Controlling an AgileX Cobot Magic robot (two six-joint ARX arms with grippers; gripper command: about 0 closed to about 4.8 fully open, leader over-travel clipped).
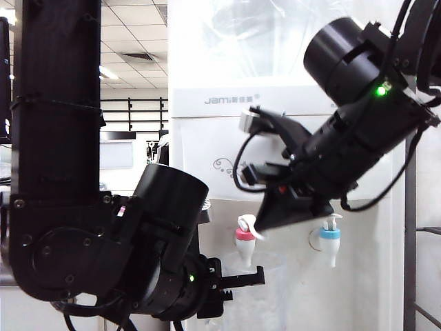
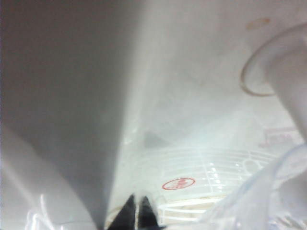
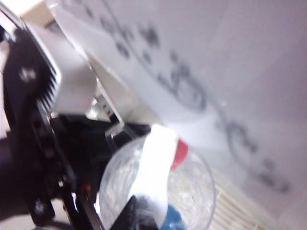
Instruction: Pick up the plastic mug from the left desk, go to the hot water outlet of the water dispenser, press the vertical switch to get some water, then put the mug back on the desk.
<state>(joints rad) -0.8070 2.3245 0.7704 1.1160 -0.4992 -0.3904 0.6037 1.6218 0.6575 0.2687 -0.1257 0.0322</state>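
The white water dispenser (image 1: pixel 207 138) fills the background. My left gripper (image 1: pixel 248 284) (image 2: pixel 136 213) is shut on the clear plastic mug (image 1: pixel 275 293) (image 3: pixel 192 191) and holds it just under the hot water outlet (image 1: pixel 244 243), the tap with the pink-red collar (image 3: pixel 181 153). My right gripper (image 1: pixel 264 226) (image 3: pixel 136 211) is shut, and its tip rests against the white vertical switch (image 1: pixel 248 224) (image 3: pixel 156 163) of that tap, directly above the mug's open mouth. Whether water is running cannot be told. The left desk is out of view.
The blue-collared tap (image 1: pixel 330 238) hangs to the right of the red one. Below the mug lies the dispenser's white drip grille (image 2: pixel 206 172) with a red round sticker. The bulky left arm (image 1: pixel 62 172) blocks the exterior view's left side.
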